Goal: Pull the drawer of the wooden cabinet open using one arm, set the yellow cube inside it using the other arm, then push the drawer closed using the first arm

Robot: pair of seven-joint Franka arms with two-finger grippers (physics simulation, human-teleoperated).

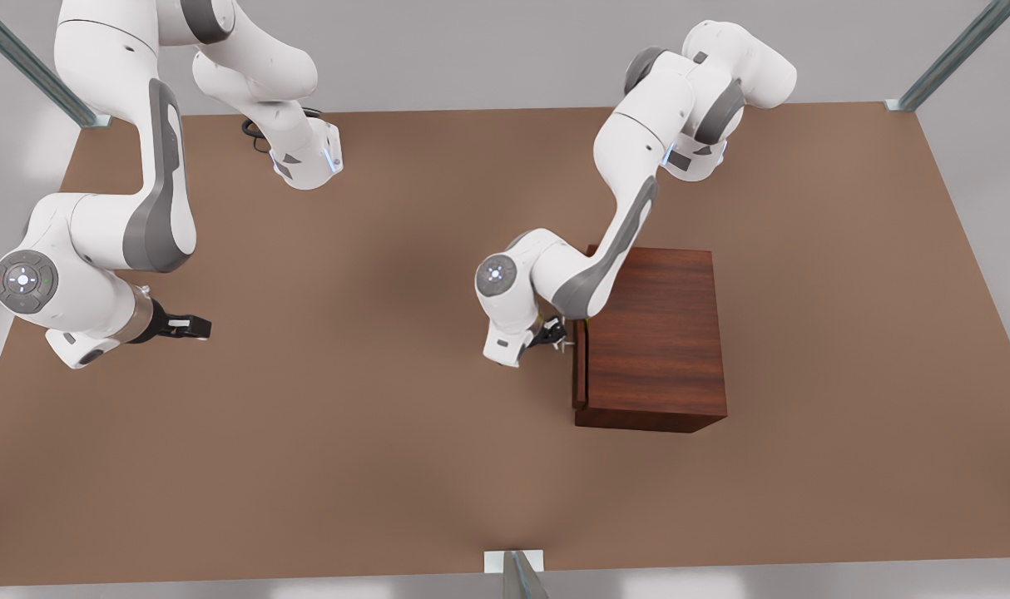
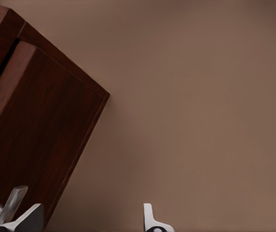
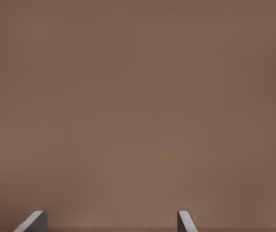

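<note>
The wooden cabinet (image 1: 655, 333) stands on the table toward the front view's right. Its drawer (image 1: 580, 366) faces the front view's left, and the front panel (image 2: 36, 130) stands a crack out from the cabinet body. My left gripper (image 1: 559, 339) sits right at that panel, open (image 2: 92, 221), with the slim silver handle (image 2: 6, 203) just beside one fingertip (image 2: 29, 218) and not between the fingers. My right gripper (image 1: 193, 326) waits open (image 3: 109, 223) high over bare table at the front view's left. The yellow cube is hidden.
The brown table (image 1: 388, 416) spreads wide between the two arms and in front of the cabinet. Metal frame posts (image 1: 513, 574) stand at the table's edges and corners. The left arm's forearm (image 1: 605, 266) hangs over the cabinet's far-left corner.
</note>
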